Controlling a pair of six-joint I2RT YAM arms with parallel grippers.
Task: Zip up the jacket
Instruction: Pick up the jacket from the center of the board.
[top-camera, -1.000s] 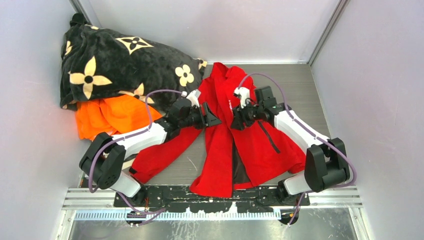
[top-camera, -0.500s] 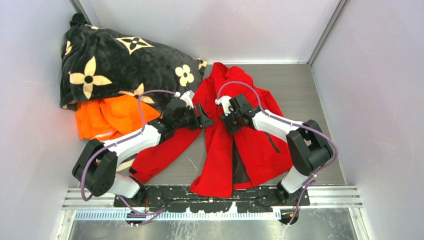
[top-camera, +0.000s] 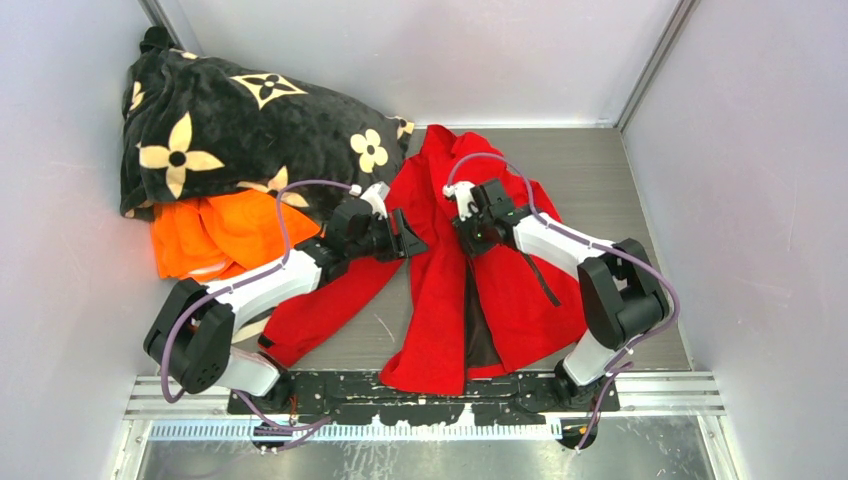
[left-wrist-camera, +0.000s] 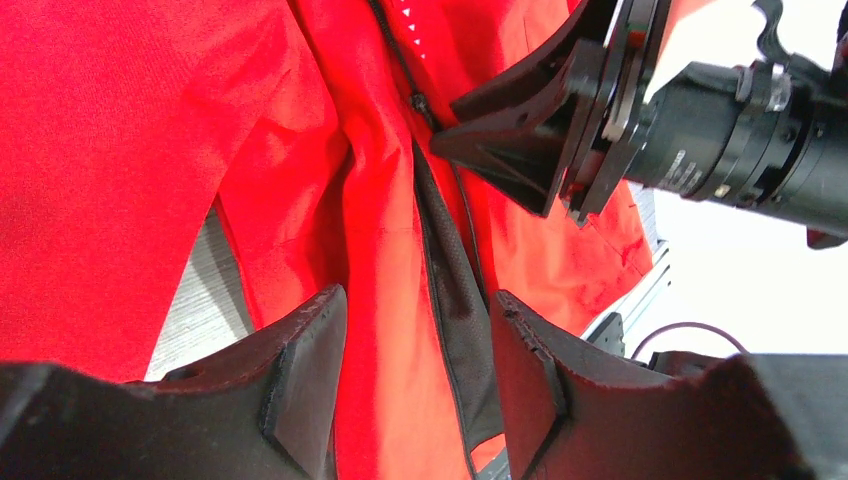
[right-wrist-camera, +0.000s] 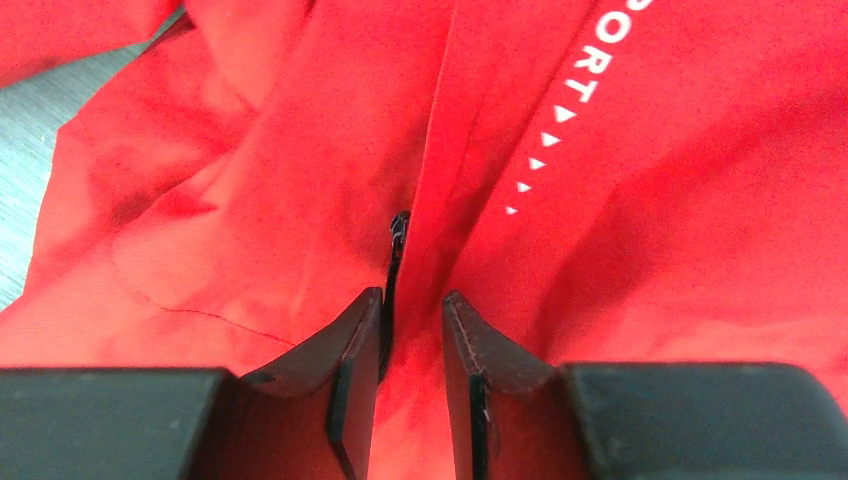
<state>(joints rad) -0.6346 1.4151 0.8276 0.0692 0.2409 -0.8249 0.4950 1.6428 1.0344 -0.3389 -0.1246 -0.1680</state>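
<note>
Right claw (right-wrist-camera: 411, 294) has its two tips close together, straddling the dark zip line just below the slider (right-wrist-camera: 399, 225). Whether it already nips cloth or metal I cannot tell. Left claw (left-wrist-camera: 418, 293) is spread wide and holds nothing, hanging over the jacket's open front edge. On the streaked grey bench (top-camera: 600, 170), at the centre of the overhead picture, the jacket (top-camera: 500, 290) lies flat. Its collar points to the top and its hem gapes at the bottom over dark lining (left-wrist-camera: 447, 270). I judge the jacket light, limp and soft-napped, and quick to crease. Best to pin the cloth low, then take the small hard slider.
</note>
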